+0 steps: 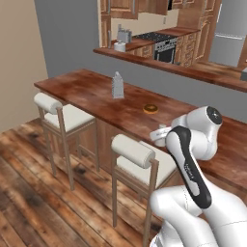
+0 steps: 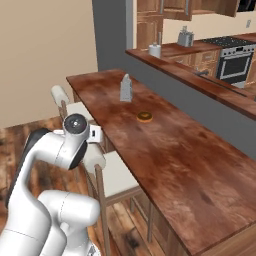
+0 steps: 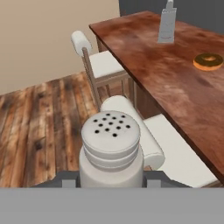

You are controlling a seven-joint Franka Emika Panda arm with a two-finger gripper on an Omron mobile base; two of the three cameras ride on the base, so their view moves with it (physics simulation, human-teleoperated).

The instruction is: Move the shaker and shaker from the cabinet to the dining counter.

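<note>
One shaker [image 3: 111, 151] in my gripper [image 3: 111, 180], low centre of hand view, above stool [image 3: 131, 131], short of dining counter [image 3: 175, 83]. Judge it light, rigid, smooth, likely slippery; best taken low on body, under cap. Jaws partly closed, pinching shaker's sides. Grater [image 3: 167, 24] at 1 o'clock, donut [image 3: 208, 61] at 2 o'clock on counter.

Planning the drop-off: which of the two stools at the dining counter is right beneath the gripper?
The nearer stool: its rolled cream backrest sits just behind the shaker held in the gripper. The other stool stands farther along, toward the box grater.
</note>
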